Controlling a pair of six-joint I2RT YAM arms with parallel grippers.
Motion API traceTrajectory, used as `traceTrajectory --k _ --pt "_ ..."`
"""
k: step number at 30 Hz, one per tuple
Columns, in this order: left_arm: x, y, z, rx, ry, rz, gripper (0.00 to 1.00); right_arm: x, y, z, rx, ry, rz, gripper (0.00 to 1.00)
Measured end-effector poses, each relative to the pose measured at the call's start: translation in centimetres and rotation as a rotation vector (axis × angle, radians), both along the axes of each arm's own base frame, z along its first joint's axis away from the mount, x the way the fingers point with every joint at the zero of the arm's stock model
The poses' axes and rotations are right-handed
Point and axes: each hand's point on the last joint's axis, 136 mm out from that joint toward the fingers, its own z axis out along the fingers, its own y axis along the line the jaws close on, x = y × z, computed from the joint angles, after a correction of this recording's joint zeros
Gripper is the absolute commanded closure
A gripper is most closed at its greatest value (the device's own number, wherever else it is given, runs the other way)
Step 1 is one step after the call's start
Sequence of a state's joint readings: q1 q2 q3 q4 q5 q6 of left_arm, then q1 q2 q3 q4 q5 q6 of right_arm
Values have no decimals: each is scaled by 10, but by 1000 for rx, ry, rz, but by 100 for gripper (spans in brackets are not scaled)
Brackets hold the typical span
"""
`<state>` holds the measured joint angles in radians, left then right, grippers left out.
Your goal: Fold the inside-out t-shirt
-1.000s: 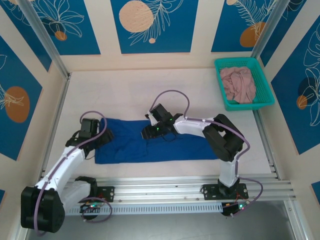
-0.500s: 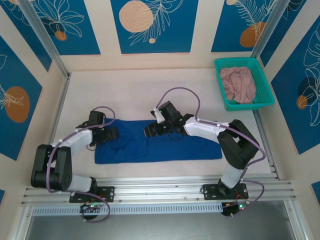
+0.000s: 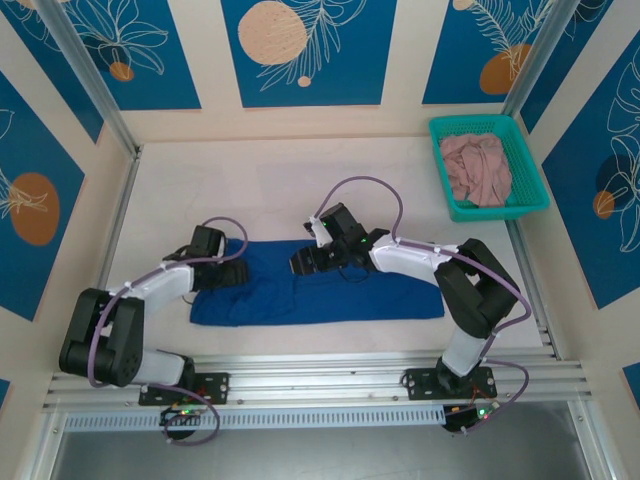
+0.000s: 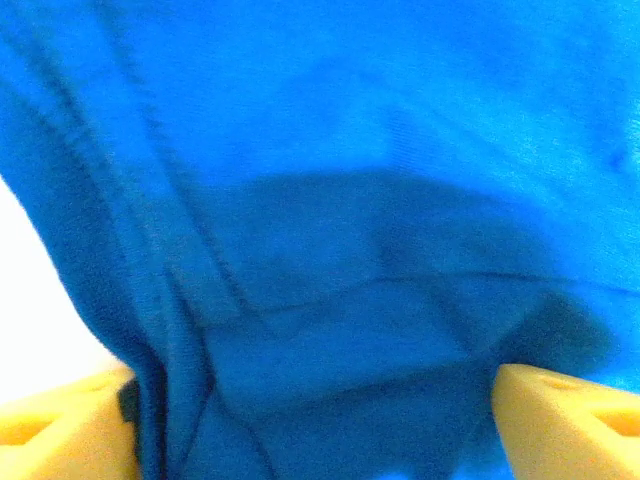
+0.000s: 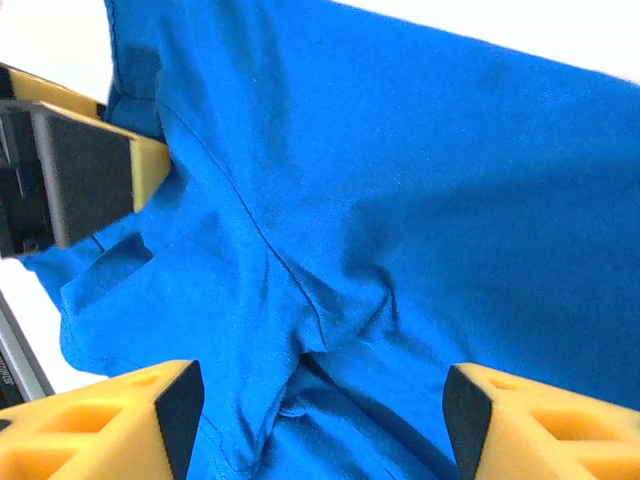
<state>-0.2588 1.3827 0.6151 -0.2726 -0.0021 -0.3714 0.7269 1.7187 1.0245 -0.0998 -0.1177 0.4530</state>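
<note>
Top view: the inside-out t-shirt (image 3: 380, 295) lies spread as a long blue band across the lower middle of the table (image 3: 260, 190), running left to right, just above the rail with the arm bases. Its left end is rumpled, its right part flat

Left gripper (image 3: 236, 272): low at the shirt's upper-left corner. Wrist view: yellow fingers (image 4: 565, 420) stand wide apart at the lower corners of the frame, with blue cloth, a seam and a fold spanning between them. Nothing pinched, jaws parted, nothing held

Right gripper (image 3: 302, 262): raised over the shirt's upper edge, left of frame centre. Wrist view: fingers (image 5: 110, 420) likewise spread wide, creased cloth lying between, no hold on it

Teal basket (image 3: 497, 212) at upper right holds a dusty-pink garment (image 3: 478, 168), well apart from the shirt
</note>
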Motion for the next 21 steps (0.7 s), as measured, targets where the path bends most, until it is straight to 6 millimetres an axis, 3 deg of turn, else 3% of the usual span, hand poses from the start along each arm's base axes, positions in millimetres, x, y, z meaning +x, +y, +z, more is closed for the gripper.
traceTrajectory --k 5,16,18,21 --pt "-4 -21 -1 -40 5 -53 40 -1 2 1 12 12 1 33" --pt "3 -12 -7 11 18 -8 87 -2 1 1 14 23 -9 34" --pt "7 -18 -5 -14 6 -11 100 -2 1 1 13 23 -9 34" --pt "16 -30 -2 -58 -22 -34 100 -2 -1 -1 2 24 -14 34"
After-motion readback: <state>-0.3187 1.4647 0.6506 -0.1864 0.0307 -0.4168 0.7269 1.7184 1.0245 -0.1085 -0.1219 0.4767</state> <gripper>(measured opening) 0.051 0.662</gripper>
